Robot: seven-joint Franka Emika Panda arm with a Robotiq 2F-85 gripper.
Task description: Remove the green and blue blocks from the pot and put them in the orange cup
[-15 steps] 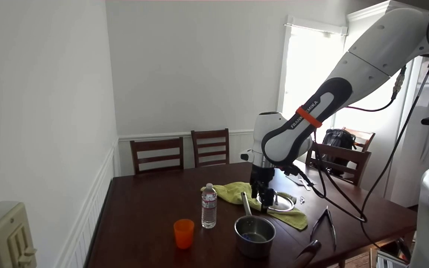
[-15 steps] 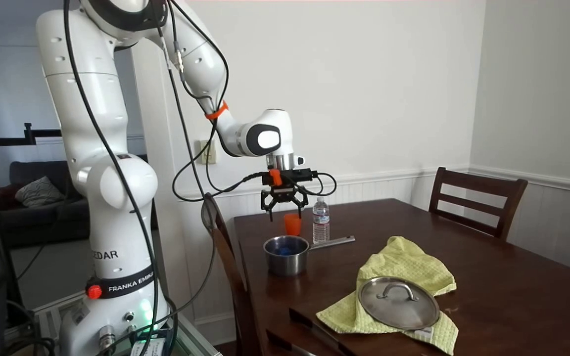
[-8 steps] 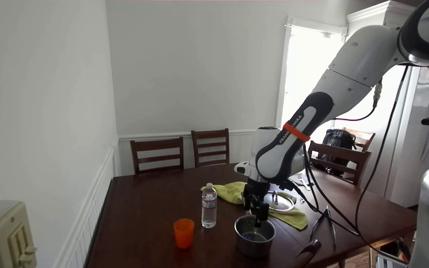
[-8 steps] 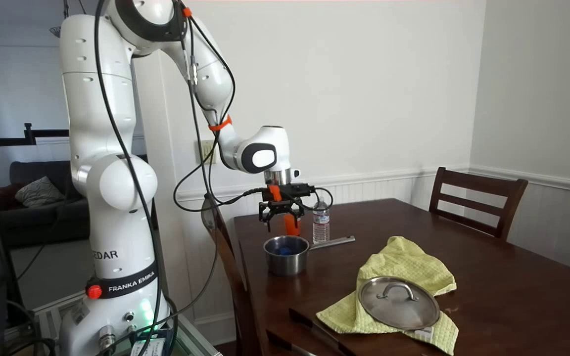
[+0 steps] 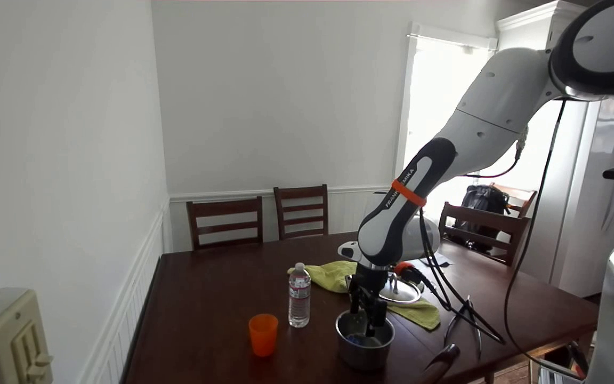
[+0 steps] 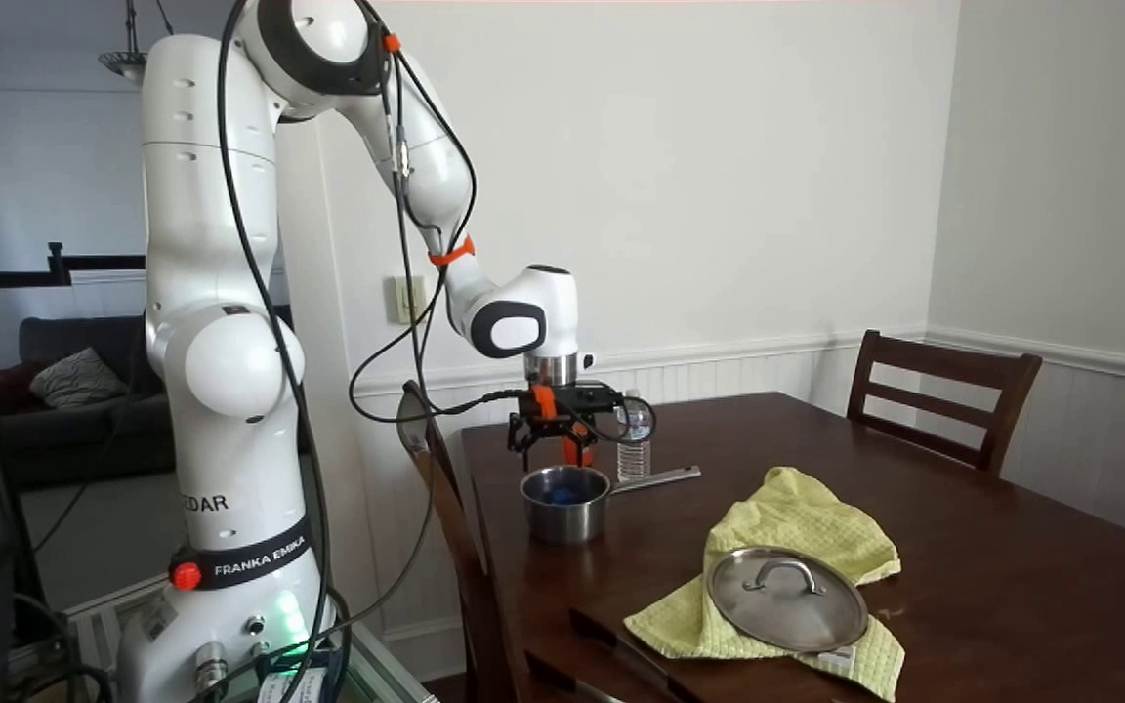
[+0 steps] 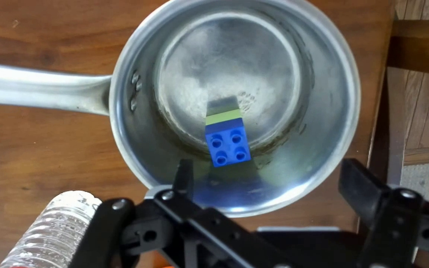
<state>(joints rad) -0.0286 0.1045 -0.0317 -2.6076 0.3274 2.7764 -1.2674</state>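
Note:
The silver metal pot (image 5: 364, 356) stands on the table, handle pointing away; it also shows in an exterior view (image 6: 567, 527) and the wrist view (image 7: 351, 96). Inside it, in the wrist view, a blue block (image 7: 230, 149) with studs up sits on a green block (image 7: 223, 117), of which a thin strip shows. My gripper (image 7: 268, 163) is open and empty above the pot; in the wrist view one finger overlaps the pot and the other lies outside its rim. The orange cup (image 5: 263, 335) stands upright near the pot; it is partly hidden behind my gripper in an exterior view (image 6: 577, 453).
A clear water bottle (image 5: 299, 298) stands between the cup and the pot handle, close by my gripper in the wrist view (image 7: 50, 230). A shiny lid (image 6: 787, 603) lies on a yellow-green towel (image 6: 797, 517). Tongs (image 6: 621, 649) lie near the table edge; a chair (image 6: 445, 508) stands there.
My gripper has come down and moved over the pot, staying open. The pot, the blocks, the cup and the bottle have not moved.

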